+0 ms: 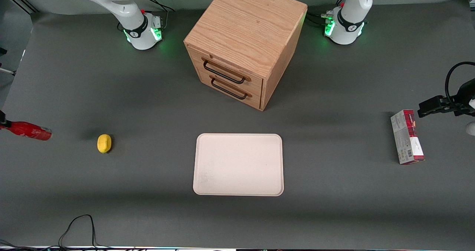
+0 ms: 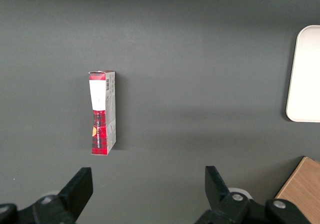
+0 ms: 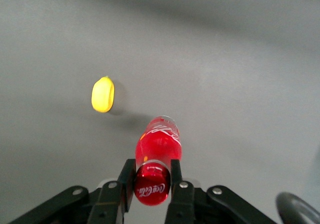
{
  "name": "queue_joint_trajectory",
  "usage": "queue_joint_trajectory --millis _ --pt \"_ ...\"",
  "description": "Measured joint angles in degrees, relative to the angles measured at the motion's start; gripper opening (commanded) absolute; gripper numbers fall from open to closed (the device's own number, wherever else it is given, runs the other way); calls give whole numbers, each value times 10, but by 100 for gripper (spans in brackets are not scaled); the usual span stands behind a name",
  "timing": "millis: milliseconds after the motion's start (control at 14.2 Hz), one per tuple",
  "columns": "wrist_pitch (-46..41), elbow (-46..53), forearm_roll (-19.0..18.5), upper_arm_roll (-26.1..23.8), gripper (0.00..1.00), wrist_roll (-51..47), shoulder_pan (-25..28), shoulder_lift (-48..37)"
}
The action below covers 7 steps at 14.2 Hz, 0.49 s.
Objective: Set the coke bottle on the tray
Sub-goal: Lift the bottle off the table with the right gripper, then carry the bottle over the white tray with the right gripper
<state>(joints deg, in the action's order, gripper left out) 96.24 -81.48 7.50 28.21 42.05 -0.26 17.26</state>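
One gripper (image 3: 152, 176) clamps coke bottle (image 3: 159, 149) by its neck | bottle lifted at working arm's table end, long axis tilted | tray (image 1: 238, 164) well apart, toward table middle, past lemon (image 1: 104, 143).

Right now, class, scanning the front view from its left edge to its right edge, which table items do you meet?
coke bottle, held in the pincer → lemon → tray → carton
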Motion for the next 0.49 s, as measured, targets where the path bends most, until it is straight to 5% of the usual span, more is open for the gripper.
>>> queue_joint_trajectory --millis 494 --pt "-164 163 -8 -4 5 0 9 -15"
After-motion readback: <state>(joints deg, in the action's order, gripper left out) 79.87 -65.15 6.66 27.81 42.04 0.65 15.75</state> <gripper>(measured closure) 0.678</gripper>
